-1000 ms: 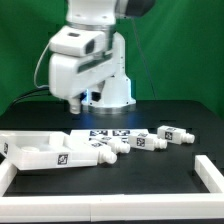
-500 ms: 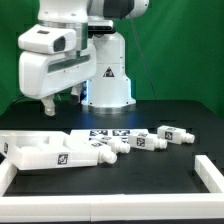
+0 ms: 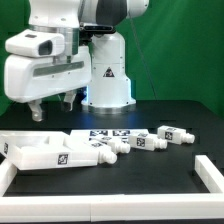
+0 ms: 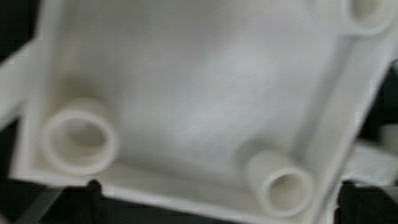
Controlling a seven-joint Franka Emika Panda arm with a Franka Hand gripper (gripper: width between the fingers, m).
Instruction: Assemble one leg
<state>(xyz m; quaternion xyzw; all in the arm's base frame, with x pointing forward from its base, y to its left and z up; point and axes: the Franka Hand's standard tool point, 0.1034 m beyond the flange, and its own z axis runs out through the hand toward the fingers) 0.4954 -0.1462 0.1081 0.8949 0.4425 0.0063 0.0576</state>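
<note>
We see the claw (image 3: 52,106) has swung toward the exterior view's left and hangs spread and empty over the white tabletop panel (image 3: 50,152), its round sockets (image 4: 75,140) seemingly right beneath, so the leg (image 3: 131,143) lies ungrasped, below the claw and well off toward the exterior view's right.

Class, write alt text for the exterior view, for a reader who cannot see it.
A white robot arm's open gripper hangs empty above a large white tray-like piece on a black table. Small white tagged legs lie in a row toward the exterior view's right.
</note>
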